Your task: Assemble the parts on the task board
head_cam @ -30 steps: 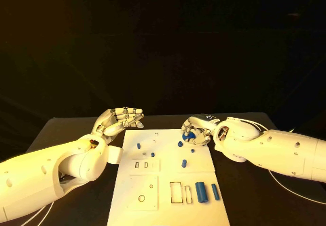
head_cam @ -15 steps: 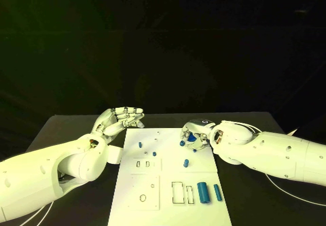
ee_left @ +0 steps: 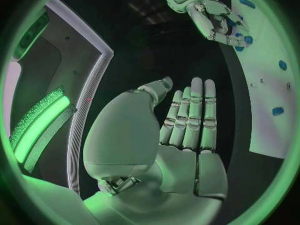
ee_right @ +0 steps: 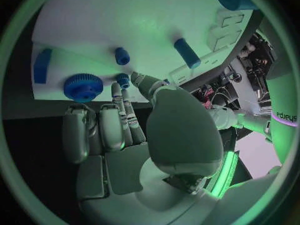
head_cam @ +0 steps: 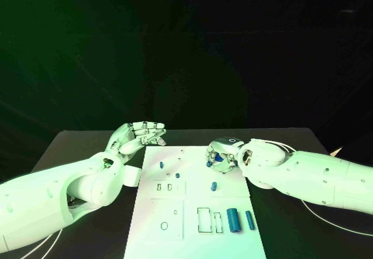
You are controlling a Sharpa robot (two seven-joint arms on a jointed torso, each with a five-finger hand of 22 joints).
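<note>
Left hand (head_cam: 140, 135) hangs just off the far left corner of the white rectangular task board (head_cam: 194, 237), fingers loosely curled, nothing in them.

Right hand (head_cam: 223, 157) sits low over the board's far right edge, fingers bunched around blue; you can't tell from the head view whether it pinches or only touches. The wrist view puts a small blue plastic stub (ee_right: 123, 79) at its fingertips (ee_right: 117, 91) and a round blue toothed gear (ee_right: 83, 87) just beside them.

Toward you from that hand: short blue peg (head_cam: 214, 186), then two longer blue cylinders (head_cam: 233, 219).

Likely light, rigid, smooth plastic. You'd best take the gear across its toothed rim; pegs may roll.
</note>
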